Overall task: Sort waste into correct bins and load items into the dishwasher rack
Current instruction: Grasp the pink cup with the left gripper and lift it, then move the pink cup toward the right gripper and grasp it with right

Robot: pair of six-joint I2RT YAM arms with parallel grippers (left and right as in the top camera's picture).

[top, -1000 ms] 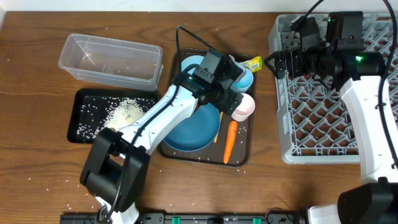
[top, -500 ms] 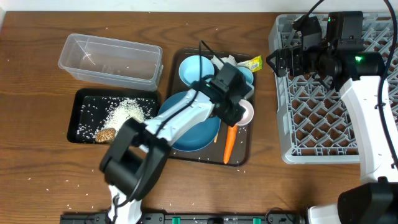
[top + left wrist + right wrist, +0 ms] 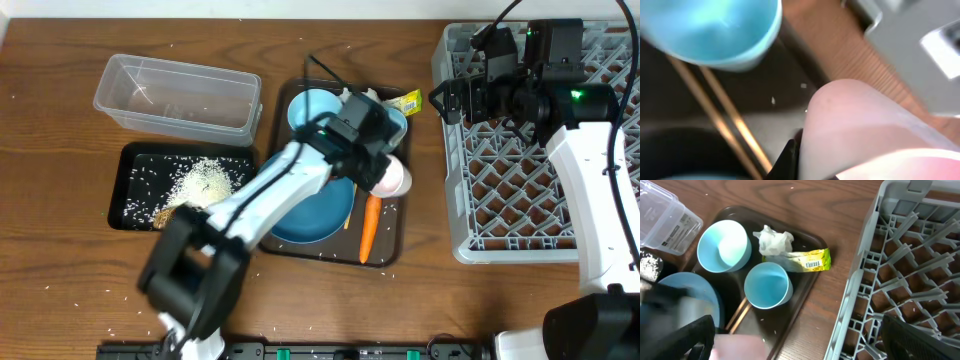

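My left gripper (image 3: 381,168) is shut on the rim of the pale pink cup (image 3: 393,179) over the dark serving tray. In the left wrist view the pink cup (image 3: 870,125) fills the lower right, with one black finger (image 3: 789,159) against its wall. The chopsticks (image 3: 722,117) lie beside it under the light-blue cup (image 3: 710,30). My right gripper (image 3: 450,100) stands open and empty at the left edge of the grey dishwasher rack (image 3: 560,240). The right wrist view shows the small bowl (image 3: 723,246), the light-blue cup (image 3: 768,285), the tissue (image 3: 774,240) and the wrapper (image 3: 807,261).
The large blue dish (image 3: 322,212) and the orange carrot (image 3: 368,228) lie on the brown serving tray (image 3: 392,252). At the left are the clear tub (image 3: 178,95) and the black tray (image 3: 118,190), which holds rice (image 3: 205,178) and a brown lump (image 3: 160,215). Stray grains dot the table.
My left arm moved only slightly at the pink cup, and its gripper went from open to shut on the cup. The right arm has not moved.
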